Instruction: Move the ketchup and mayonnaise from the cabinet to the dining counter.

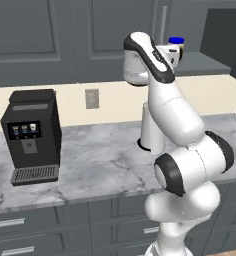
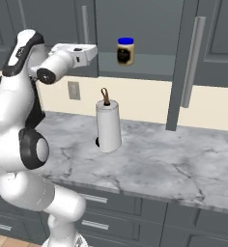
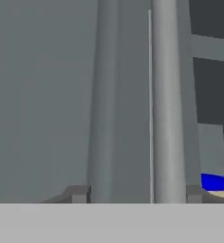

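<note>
Gripper (image 3: 136, 193) is straddling the left door's handle (image 3: 167, 99) on the cabinet (image 2: 145, 62), fingers apart either side and not visibly clamping, probably to swing that door wider, while the mayonnaise (image 2: 125, 51) is sitting on the shelf right of the handle

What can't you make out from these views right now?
- Mayonnaise jar: in the left base view the arm hides all but its lid; in the hand view the bottom-right edge cuts it off.
- Tool: the fingertips barely clear the hand view's bottom, so what they touch is unclear.
- Paper-towel roll: partly behind the arm in the left base view.
</note>
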Controlling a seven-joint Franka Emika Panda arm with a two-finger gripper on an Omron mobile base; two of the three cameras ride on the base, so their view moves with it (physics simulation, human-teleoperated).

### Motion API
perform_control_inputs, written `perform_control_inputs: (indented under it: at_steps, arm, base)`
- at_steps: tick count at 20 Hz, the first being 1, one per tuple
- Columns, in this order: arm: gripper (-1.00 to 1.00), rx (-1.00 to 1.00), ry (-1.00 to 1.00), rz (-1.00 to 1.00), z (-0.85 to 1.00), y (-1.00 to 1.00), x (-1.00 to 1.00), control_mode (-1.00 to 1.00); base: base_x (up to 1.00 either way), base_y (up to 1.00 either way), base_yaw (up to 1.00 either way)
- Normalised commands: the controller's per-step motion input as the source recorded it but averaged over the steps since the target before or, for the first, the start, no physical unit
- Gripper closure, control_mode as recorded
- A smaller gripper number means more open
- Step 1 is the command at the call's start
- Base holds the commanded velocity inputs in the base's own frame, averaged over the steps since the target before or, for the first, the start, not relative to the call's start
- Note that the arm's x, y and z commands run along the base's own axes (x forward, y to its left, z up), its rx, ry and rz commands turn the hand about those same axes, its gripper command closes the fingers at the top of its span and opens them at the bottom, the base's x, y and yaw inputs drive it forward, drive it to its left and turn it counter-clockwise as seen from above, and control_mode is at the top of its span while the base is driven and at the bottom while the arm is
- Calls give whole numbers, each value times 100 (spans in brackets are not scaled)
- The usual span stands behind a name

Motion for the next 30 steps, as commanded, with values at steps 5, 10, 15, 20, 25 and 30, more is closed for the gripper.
perform_control_inputs:
  at_steps: [5, 10, 15, 20, 25, 30]
  arm:
    - [100, 0, 11, 0, 0, 40, -3, -100]
    - [100, 0, 9, 0, 6, 38, -84, -100]
    - [100, 0, 11, 2, 23, 31, -100, -100]
    - [100, 0, 14, 0, 26, 51, -96, -100]
    - [-100, 0, 8, 0, 38, -42, -28, -100]
    - [-100, 9, 14, 0, 36, -100, 7, -100]
  base:
    - [0, 0, 0]
    - [0, 0, 0]
    - [0, 0, 0]
    - [0, 0, 0]
    - [0, 0, 0]
    - [0, 0, 0]
